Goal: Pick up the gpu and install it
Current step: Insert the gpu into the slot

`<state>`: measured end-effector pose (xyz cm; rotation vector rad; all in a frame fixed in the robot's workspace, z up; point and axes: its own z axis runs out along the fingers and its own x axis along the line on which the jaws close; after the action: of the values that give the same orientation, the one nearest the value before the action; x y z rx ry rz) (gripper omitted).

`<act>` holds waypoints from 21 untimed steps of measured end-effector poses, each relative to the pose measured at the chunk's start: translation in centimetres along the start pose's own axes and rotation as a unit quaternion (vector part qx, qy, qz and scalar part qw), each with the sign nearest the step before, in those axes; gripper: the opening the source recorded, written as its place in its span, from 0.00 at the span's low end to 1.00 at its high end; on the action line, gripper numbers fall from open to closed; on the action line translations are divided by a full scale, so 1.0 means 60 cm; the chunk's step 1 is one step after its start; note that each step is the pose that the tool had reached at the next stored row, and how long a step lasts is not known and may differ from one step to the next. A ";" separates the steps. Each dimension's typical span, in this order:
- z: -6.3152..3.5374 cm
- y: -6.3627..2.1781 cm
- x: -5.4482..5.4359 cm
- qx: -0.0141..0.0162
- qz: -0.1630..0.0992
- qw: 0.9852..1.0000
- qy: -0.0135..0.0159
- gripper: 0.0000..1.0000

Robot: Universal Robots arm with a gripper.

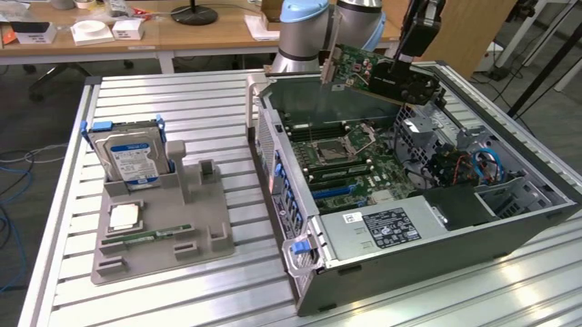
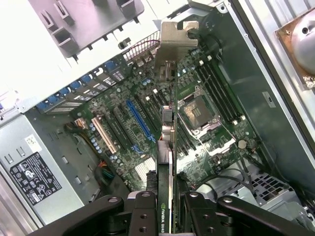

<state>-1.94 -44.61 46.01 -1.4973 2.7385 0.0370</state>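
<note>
**Gpu held up over the open case**

On the exterior view's left, a tray point(image 1: 163, 259) holds a drive point(image 1: 135, 157). To the right stands the case point(image 1: 454, 266). Over its far side, the gripper point(image 2: 165, 209) is partly closed and pinches the gpu point(image 1: 364, 67) by its black end. The gpu's long side runs left to right, silver end left. The blue slot point(image 2: 140, 120) lies below it, a bit to one side.

A robotics lab: robot arm point(image 1: 304, 30), slatted aluminium workbench point(image 1: 182, 95), open computer case point(image 1: 427, 255), desks point(image 1: 223, 33).
</note>
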 end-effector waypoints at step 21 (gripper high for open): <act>0.000 0.000 0.000 -0.001 -0.037 0.999 0.000 0.25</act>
<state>-1.94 -44.61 46.01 -1.5992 2.6814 0.0382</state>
